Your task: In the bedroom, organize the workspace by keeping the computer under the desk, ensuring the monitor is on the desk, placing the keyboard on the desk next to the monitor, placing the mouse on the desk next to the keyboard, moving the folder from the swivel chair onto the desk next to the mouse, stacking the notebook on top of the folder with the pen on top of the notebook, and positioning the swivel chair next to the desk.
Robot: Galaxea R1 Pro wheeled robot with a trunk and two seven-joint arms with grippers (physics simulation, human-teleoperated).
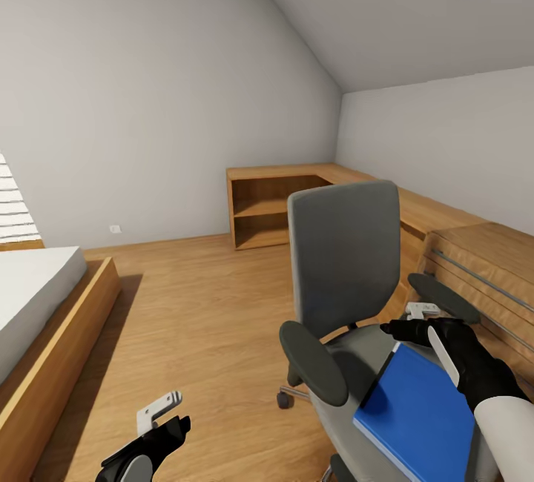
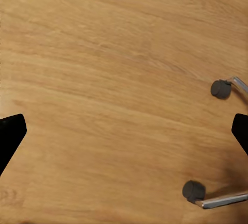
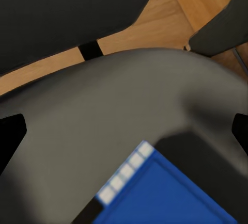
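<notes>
1. The right claw [image 1: 421,319] hangs over the chair [image 1: 345,259] seat, beside the right armrest. In the right wrist view its finger tips sit wide apart at the frame edges with nothing between them: it is open and holds nothing.
2. The folder [image 1: 419,411] lies flat on the seat, directly below and slightly behind the right claw, toward the robot. The right wrist view shows one folder corner [image 3: 155,193] under the claw, with grey seat beyond.
3. The folder's long axis seems to run from near the claw back toward the robot, skewed across the seat.
4. The left claw [image 1: 159,423] hangs low over bare floor [image 1: 193,304], well apart from the folder. Its tips are also spread and empty, with chair casters [image 2: 221,88] beside it.
5. The right arm is clearly nearer. A grasp likely calls for drawing back and down to a folder edge.
6. A wooden shelf unit [image 1: 263,208] stands against the far wall and a bed [image 1: 37,296] at left.
</notes>
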